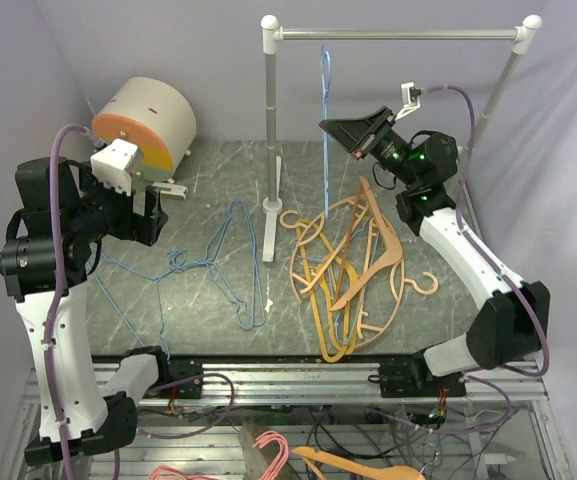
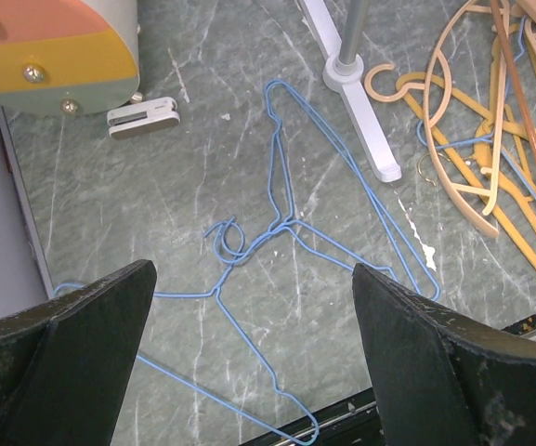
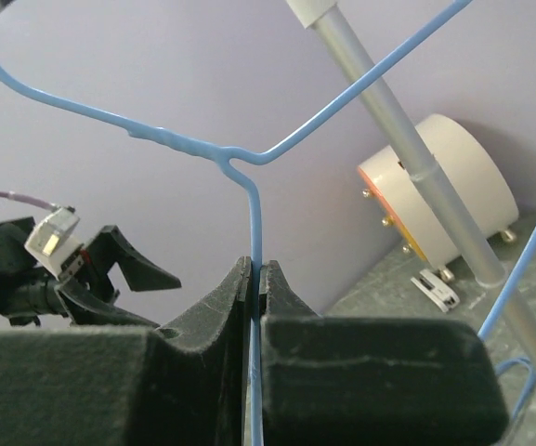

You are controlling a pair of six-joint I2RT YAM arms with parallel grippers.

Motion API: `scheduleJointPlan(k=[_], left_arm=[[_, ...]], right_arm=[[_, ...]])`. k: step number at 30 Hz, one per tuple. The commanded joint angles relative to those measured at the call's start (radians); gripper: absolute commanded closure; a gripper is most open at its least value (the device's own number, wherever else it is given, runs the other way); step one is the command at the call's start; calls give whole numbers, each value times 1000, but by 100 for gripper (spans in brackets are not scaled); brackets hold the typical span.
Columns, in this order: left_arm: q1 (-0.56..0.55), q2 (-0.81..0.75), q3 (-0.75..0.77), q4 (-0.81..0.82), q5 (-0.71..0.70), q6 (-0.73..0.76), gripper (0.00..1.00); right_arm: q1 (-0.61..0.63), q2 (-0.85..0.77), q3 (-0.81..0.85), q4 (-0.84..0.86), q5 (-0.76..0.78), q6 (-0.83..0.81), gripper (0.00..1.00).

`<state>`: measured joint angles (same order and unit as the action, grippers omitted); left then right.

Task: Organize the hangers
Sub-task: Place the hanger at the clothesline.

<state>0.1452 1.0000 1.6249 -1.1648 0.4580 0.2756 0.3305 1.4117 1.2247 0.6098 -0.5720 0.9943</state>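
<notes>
What the right gripper (image 3: pixel 254 277) holds: jaws pinched tight on one light-blue wire hanger (image 3: pixel 193 147), raised near the rail (image 1: pixel 398 34).
Left gripper (image 2: pixel 254 279): jaws spread wide, empty, above the table (image 1: pixel 198 180).
Blue wire hangers (image 2: pixel 284 223): tangled flat beneath it.
Orange and tan hangers (image 1: pixel 353 265): heaped right of the post (image 1: pixel 271 150).

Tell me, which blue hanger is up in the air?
The blue hanger pinched in the shut jaws of the right gripper, upright below the rail. The other blue hangers lie tangled on the table.
</notes>
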Motion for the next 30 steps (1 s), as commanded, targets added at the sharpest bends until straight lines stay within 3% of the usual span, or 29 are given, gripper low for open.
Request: scheduleJointPlan(k=[1,12,30], left_arm=[[20,-6,-10,30,32,-8,1],[26,-16,-15,17,49,-1,1],[38,-9,-61,49,36,-14,1]], right_arm=[[-17,86,72,192,-51,124,100],[-22,290,273,286,-43,247,100],[-8,500,443,183,-19,256,100]])
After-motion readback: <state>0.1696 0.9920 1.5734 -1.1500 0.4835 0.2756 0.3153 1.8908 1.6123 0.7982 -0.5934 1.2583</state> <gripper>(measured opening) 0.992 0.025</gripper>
